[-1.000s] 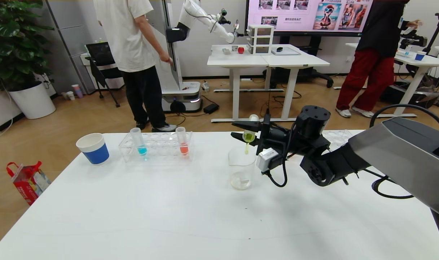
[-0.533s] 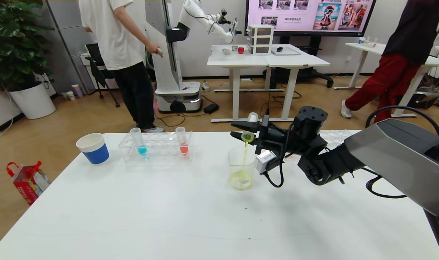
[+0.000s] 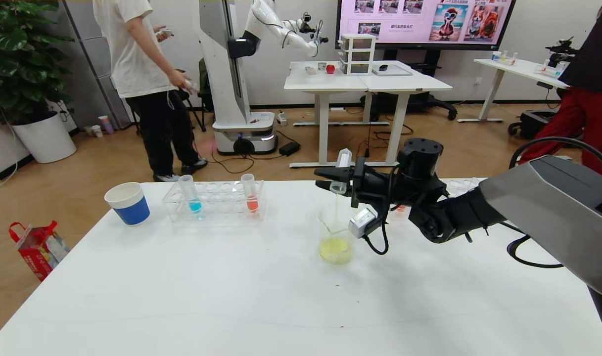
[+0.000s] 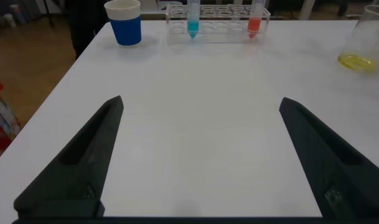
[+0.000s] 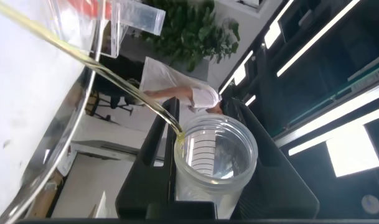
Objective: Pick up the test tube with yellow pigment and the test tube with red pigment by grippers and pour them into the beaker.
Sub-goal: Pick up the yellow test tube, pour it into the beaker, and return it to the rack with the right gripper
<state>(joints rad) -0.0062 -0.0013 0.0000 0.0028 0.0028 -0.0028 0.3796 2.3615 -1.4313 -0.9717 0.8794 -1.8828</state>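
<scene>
My right gripper (image 3: 330,180) is shut on the test tube with yellow pigment (image 3: 342,165) and holds it tipped, mouth down, above the beaker (image 3: 334,232). A thin yellow stream runs from the tube's mouth into the beaker, which has yellow liquid at its bottom. In the right wrist view the near-empty tube (image 5: 214,162) sits between the right gripper's fingers (image 5: 205,118). The test tube with red pigment (image 3: 250,193) stands upright in a clear rack (image 3: 214,200). My left gripper (image 4: 200,102) is open and empty over the table's near part. It sees the beaker (image 4: 366,43) and the red tube (image 4: 255,22).
A tube with blue liquid (image 3: 190,194) stands in the same rack. A white paper cup with a blue sleeve (image 3: 127,202) stands left of the rack. A second clear rack (image 3: 461,187) lies behind my right arm. People and another robot are beyond the table.
The yellow liquid has run from the tube into the beaker, which was nearly empty a second ago. My right gripper has tipped the tube further and stayed at about the same height. People behind have moved.
</scene>
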